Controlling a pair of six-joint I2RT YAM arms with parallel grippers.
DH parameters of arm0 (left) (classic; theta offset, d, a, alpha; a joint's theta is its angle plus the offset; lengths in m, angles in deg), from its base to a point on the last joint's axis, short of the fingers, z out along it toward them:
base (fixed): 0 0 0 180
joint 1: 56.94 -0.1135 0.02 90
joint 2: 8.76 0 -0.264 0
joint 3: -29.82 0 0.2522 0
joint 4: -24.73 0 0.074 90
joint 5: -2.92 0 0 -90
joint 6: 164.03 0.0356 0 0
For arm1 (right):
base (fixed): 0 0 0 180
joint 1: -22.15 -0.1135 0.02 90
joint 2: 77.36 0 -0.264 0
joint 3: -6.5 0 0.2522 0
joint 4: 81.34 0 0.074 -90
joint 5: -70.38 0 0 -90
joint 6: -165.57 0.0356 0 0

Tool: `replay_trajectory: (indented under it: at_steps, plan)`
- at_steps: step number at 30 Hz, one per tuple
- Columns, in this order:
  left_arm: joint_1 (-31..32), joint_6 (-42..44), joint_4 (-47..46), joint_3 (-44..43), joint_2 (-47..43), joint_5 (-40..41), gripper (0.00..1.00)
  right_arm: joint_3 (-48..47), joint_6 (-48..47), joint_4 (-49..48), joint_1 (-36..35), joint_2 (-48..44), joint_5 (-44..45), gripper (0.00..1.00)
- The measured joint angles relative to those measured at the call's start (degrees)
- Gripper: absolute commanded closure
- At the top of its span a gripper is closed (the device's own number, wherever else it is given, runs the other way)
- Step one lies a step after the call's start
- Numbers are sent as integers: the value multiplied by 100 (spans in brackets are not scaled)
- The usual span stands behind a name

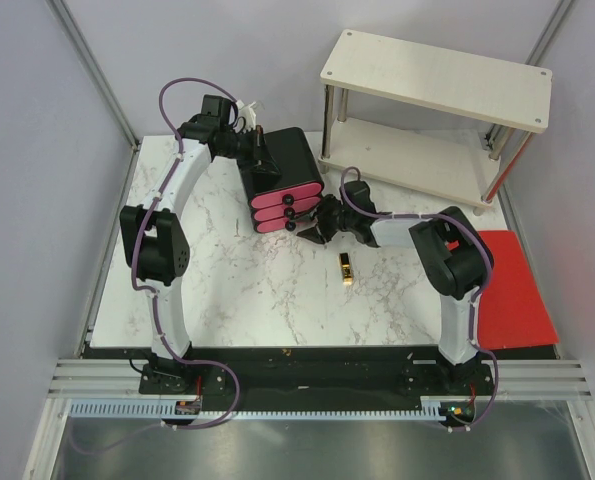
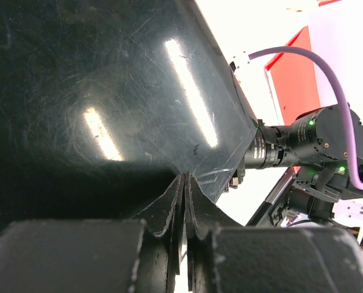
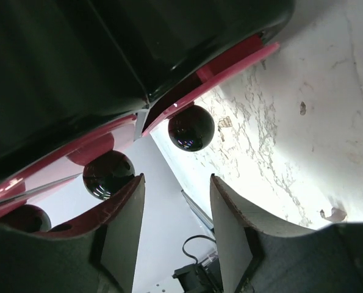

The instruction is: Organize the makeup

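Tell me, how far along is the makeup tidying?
Done: no other makeup shows on the table, perhaps stowed; the drawers hide their contents. In hand: the left pincer rests shut on top of the black box, while the open right pincer faces a drawer knob. Left: the gold-black tube lies loose on the table.

The left arm and right arm have white link shells and bulky black joint housings. A thin purple cable runs along each. The left end effector and right end effector are black, with scuffed wedge-shaped fingers.
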Motion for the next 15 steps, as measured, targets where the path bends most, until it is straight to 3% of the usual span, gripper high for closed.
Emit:
replay_trajectory:
  at_steps: [10,15]
  plan:
    - [-4,0,-57,59,-31,-2,91,907,592,-1919,0,203,-15,50]
    - [-4,0,-74,76,-37,-4,91,1239,728,-2345,2,234,44,49]
